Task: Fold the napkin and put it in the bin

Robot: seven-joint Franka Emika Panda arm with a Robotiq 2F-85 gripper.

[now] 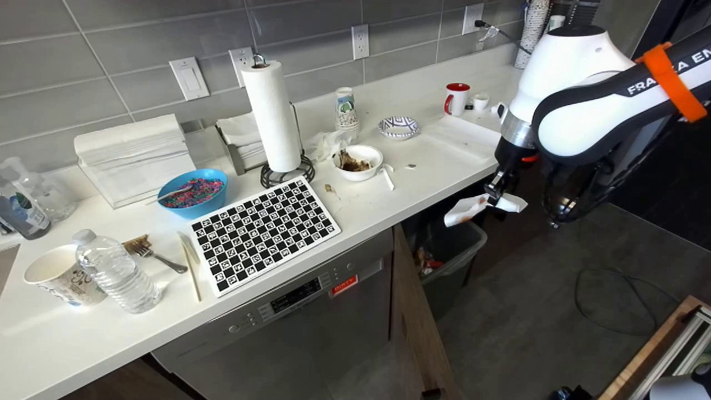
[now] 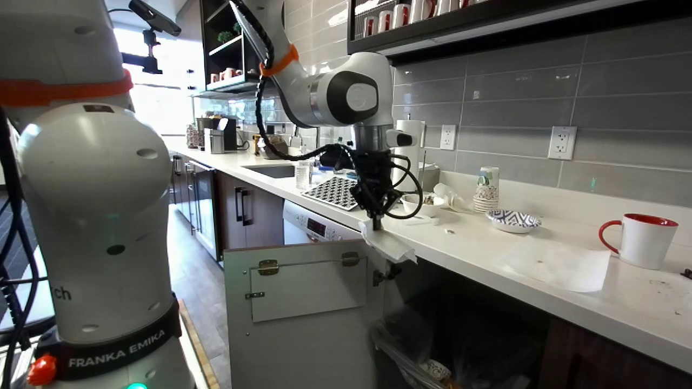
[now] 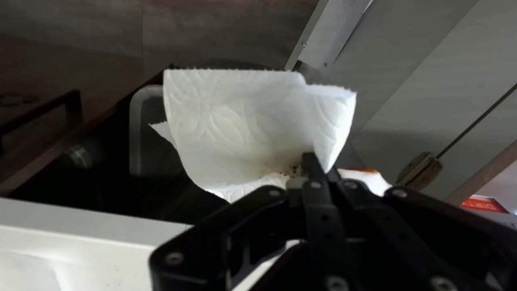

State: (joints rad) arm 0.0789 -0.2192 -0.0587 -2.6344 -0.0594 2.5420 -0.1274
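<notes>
The white napkin has reddish-brown stains and hangs from my gripper, spreading out on both sides of the fingers. It also shows in an exterior view and in the wrist view, where it looks partly folded over. My gripper is shut on it; the fingertips are close together with napkin between them. The dark bin stands on the floor below, with a pale liner rim and trash inside. Its rim shows in an exterior view and in the wrist view, partly hidden by the napkin.
An open cabinet door stands beside the bin and also shows in an exterior view. The counter edge runs alongside. A white bowl, a patterned bowl and a red-white mug stand on the counter.
</notes>
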